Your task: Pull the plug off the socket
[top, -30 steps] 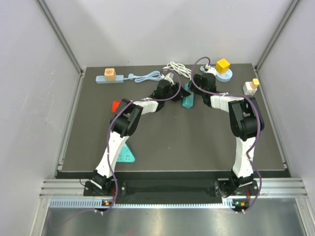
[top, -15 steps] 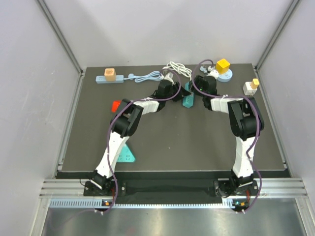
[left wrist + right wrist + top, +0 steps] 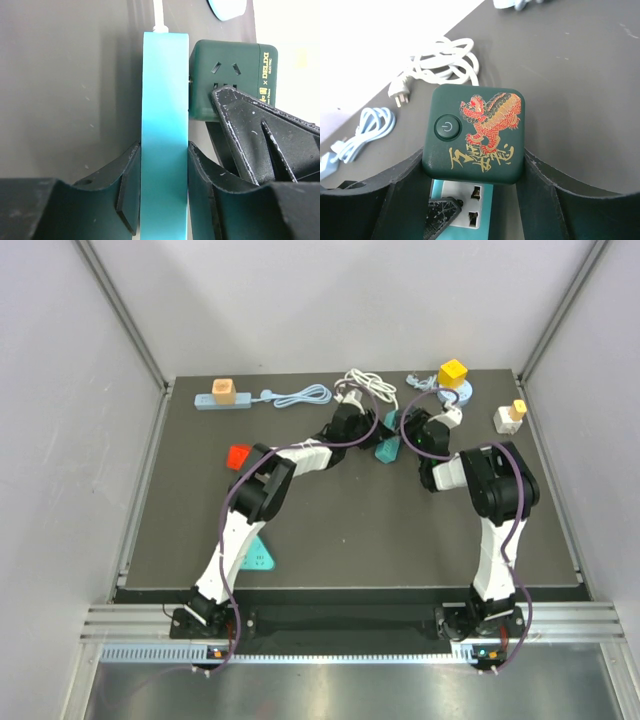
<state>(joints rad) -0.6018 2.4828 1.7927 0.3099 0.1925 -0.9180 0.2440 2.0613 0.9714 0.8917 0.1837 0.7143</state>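
We have the left tool [image 3: 164, 192] clamped across the socket face and back of the teal strip [image 3: 164, 100]. The right tool [image 3: 472, 172] is clamped on the green cube [image 3: 475, 130], one finger on each flank. The cube sits against the strip's socket face, at the far middle of the surface [image 3: 350, 530]. We cannot tell how deep its pins are seated.

To do this well, we judge that the left should hold the strip fixed while the right draws the cube straight off the face, along the pins, with no twist. A skewed pull could bind the pins or drag the strip through the left fingers.

From above we count two arms, one teal strip and one green cube. Besides these there are:
- one pale strip [image 3: 205, 400] with one orange plug [image 3: 223, 391] on it
- one triangular socket [image 3: 257, 557]
- one round base [image 3: 462, 395] carrying one yellow block [image 3: 452, 372]
- one white block [image 3: 506, 420]
- one red piece [image 3: 237, 455]
- three cables: one white cable [image 3: 362, 380] and two blue cables [image 3: 303, 395]
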